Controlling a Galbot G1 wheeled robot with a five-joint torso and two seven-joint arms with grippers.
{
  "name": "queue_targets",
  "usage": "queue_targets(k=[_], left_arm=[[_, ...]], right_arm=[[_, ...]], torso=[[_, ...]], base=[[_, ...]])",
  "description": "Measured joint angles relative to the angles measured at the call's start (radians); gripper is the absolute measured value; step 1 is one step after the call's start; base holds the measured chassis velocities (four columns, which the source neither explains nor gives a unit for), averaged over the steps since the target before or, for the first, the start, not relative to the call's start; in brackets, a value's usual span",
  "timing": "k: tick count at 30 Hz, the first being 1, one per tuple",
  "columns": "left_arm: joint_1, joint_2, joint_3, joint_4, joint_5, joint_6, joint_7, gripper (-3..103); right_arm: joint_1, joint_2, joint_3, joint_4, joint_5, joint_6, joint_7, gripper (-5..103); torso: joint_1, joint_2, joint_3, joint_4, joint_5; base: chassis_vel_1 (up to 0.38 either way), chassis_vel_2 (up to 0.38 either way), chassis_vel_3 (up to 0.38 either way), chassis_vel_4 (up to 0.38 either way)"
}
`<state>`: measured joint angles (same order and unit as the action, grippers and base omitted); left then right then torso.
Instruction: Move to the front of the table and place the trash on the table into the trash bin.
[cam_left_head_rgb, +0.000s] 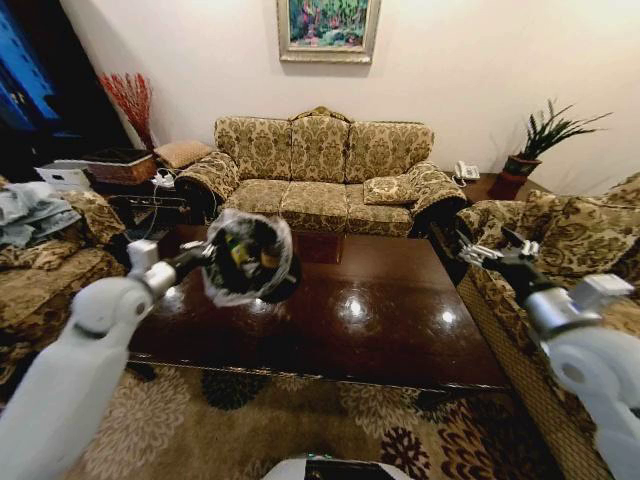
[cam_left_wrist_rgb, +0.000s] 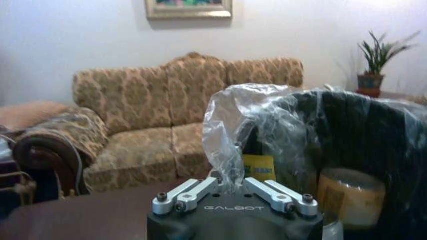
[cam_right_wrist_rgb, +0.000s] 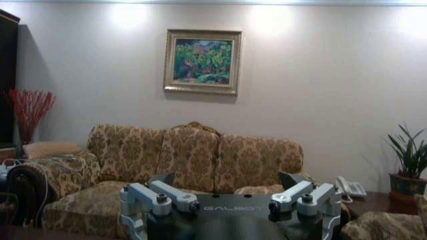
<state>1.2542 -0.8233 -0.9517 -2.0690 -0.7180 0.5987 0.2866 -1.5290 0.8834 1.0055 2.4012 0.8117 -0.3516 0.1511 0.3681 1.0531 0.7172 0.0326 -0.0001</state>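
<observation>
We find the table (cam_left_head_rgb: 400, 330) spread below both arms, its glossy dark top bare where it shows, with the three-seat sofa (cam_left_head_rgb: 320, 170) behind it and armchairs to either side. The trash bin (cam_left_head_rgb: 250, 258) is not on the floor: it hangs in the air over the table's left half, tipped so that its mouth faces the head camera, and the left gripper (cam_left_wrist_rgb: 230, 187) is clenched on a fold of the clear plastic liner (cam_left_wrist_rgb: 247, 115) at the rim. Inside the bin we note the trash, a yellow-labelled item (cam_left_wrist_rgb: 259, 167) and an orange-banded bottle or jar (cam_left_wrist_rgb: 350, 197); we cannot name them more closely. The right gripper (cam_right_wrist_rgb: 227, 197) hovers past the table's right edge, its fingers spread apart and holding nothing. In our judgement the collecting looks largely done, and the main risk lies in the grasp: the hold appears to be on thin liner and not on the bin wall, so the film could slip or tear and the bin drop onto the polished top. A further tilt could also spill the contents from the open mouth. Around the work, a side table (cam_left_head_rgb: 130, 175) with a wicker basket (cam_left_head_rgb: 122, 165) and red dried stems (cam_left_head_rgb: 130, 100) stands at the left, a potted plant (cam_left_head_rgb: 535, 145) and a telephone (cam_left_head_rgb: 465, 171) at the right, and a framed painting (cam_right_wrist_rgb: 202, 61) above the sofa. Nothing stands between the bin and the table beneath it; the armchair (cam_left_head_rgb: 560, 240) sits near the right arm.
</observation>
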Motion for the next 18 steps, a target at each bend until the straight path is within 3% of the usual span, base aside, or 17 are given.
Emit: queue_targets(k=[9, 18], left_arm=[[0.043, -0.016, -0.044, -0.025, -0.009, -0.023, 0.016, 2], [0.051, -0.047, -0.035, -0.072, -0.001, -0.019, 0.005, 2]], right_arm=[[-0.059, 0.074, -0.044, 0.083, -0.087, -0.006, 0.003, 100], [-0.127, 0.132, -0.06, 0.098, -0.182, -0.002, -0.012, 100]], torso=[[0.0, 0.0, 0.0, -0.0004, -0.0004], [0.0, 0.0, 0.0, -0.0002, 0.0001]], base=[[0.101, -0.096, -0.105, 0.092], [0.238, -0.232, -0.231, 0.262]])
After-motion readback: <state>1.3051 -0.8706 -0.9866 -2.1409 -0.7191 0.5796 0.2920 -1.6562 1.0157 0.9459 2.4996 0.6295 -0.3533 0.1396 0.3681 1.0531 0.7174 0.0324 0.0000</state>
